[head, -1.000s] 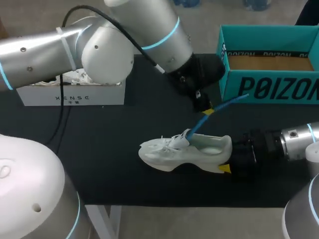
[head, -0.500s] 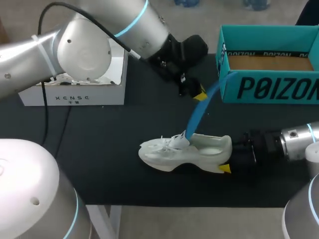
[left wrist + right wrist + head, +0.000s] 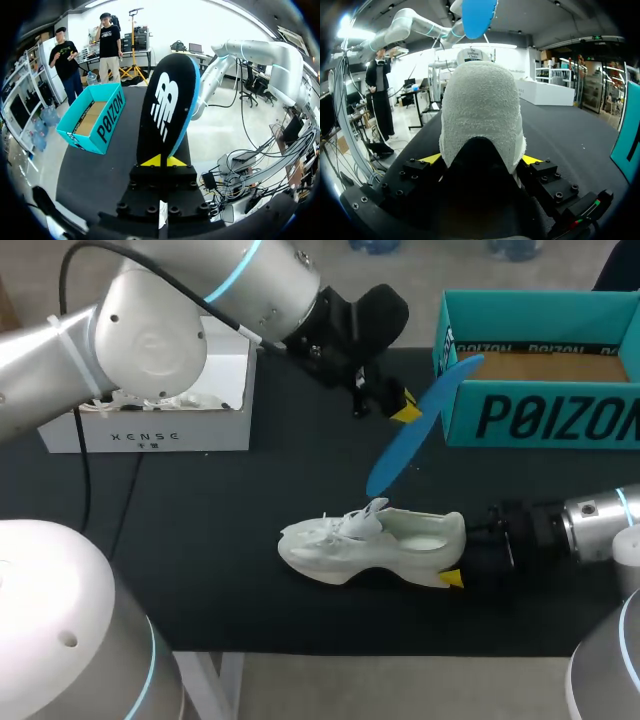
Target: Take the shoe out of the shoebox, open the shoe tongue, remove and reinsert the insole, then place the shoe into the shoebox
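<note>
One white knit trainer with a thick, sculpted foam sole (image 3: 365, 545) stands on its sole on the black cloth-covered table (image 3: 200, 540), toe pointing away from the right gripper (image 3: 481, 159). That gripper is clamped on the heel, one yellow tip against each side of it. In the right wrist view the heel collar looks soft and looped like towelling, rounded at its top. Loose white laces bunch over the tongue, and the shoe's mouth shows a pale, smooth inside.

One thin, flat, elongated insole (image 3: 420, 430) hangs in the air, apart from the shoe, between it and the teal box. It is bright blue on one face. The other face is matt black with a white mark. The left gripper (image 3: 403, 412) pinches it near the middle of its length, fingers closed on both faces. The free ends slant, one down toward the laces, the other up across the box's near corner.

There are two boxes. One is an open teal cardboard shoebox (image 3: 540, 415) with black lettering and a brown floor, beyond the right arm. The other is a white rectangular carton (image 3: 150, 425) under the left arm, with white contents I cannot make out. The left arm's wide grey links hide much of this carton.
</note>
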Motion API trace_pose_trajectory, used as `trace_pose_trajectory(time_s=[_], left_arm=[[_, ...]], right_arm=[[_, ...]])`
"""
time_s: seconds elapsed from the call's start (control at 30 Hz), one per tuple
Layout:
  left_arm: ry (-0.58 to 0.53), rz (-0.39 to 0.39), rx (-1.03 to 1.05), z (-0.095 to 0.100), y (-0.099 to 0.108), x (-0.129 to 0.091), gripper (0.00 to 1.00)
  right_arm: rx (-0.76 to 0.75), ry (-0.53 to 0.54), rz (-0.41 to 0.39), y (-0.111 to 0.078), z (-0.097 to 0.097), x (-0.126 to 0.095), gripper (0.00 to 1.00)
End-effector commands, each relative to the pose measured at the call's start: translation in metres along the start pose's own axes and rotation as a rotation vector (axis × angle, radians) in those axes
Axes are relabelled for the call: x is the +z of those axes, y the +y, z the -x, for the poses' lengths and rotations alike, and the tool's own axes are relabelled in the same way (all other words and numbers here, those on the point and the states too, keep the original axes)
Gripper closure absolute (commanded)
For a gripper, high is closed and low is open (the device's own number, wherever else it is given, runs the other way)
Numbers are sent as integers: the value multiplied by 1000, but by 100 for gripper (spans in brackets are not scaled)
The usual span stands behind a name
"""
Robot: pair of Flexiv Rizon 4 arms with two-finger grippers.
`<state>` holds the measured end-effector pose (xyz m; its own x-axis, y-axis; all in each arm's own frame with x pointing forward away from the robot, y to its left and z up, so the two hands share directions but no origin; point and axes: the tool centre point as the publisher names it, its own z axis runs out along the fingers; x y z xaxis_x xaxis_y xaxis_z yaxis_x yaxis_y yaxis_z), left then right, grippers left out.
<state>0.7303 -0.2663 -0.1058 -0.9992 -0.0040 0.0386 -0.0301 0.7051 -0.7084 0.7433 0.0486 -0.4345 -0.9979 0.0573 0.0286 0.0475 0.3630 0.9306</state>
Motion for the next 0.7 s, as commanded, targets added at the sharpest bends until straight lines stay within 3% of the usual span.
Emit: trace_pose_trajectory(time_s=[0.03,0.7], left_arm=[[-45,13,9,-2,-8,-5,100],[-73,38,-8,-3,-10,-5,100]], right_arm=[[2,-2,-3,-3,0,1,100],[2,-2,-3,-3,0,1,100]])
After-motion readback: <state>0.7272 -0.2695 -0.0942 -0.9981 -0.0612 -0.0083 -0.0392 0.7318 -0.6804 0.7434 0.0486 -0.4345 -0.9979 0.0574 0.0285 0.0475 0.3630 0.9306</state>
